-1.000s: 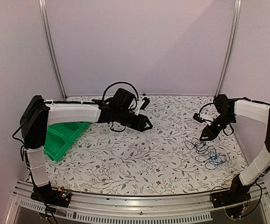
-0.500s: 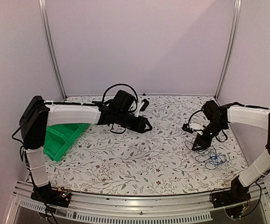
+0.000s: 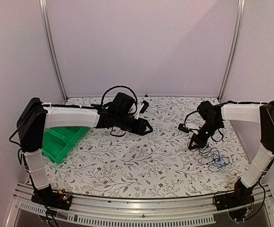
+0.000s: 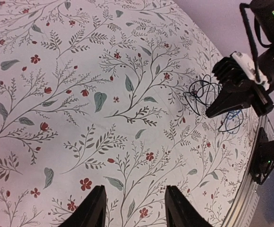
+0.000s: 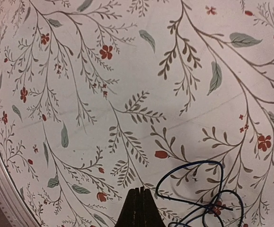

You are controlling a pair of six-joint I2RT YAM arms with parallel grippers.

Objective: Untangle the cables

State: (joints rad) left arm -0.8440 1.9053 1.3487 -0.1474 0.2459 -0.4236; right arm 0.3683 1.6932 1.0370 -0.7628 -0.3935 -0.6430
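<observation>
Cables (image 3: 207, 153) lie in one tangled heap, blue strand (image 3: 217, 162) looped among dark ones; nothing looks separated yet. The right pincer (image 3: 192, 145), tip at the heap's edge, is pressed together, though whether on a strand is unclear. The left pincer (image 4: 136, 208), well apart from it, stands spread and empty.

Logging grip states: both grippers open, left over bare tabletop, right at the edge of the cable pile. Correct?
Not quite. The right gripper is shut: the right wrist view shows its fingers pressed together, at the edge of the cables. The left gripper is open over bare tabletop, as you said.
</observation>
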